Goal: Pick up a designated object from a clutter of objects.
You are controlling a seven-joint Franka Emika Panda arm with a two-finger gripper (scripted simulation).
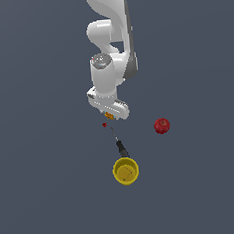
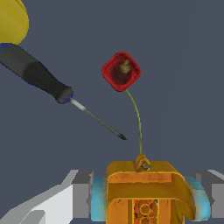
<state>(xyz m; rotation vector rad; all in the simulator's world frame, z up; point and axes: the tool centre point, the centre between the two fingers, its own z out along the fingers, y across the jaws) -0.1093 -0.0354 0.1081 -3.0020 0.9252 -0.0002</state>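
We are at the grasp itself: our gripper (image 2: 146,197) has its fingers (image 2: 83,192) closed against both sides of the orange blocky item (image 2: 146,192), just beyond the screwdriver (image 2: 57,85) tip, so next we judge a straight lift is needed. We count one screwdriver, one apple (image 1: 162,125), one yellow cup (image 1: 126,171) and one small red piece (image 2: 121,71).

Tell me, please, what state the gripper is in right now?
Gripper: closed on the orange block, a finger against each side of it.
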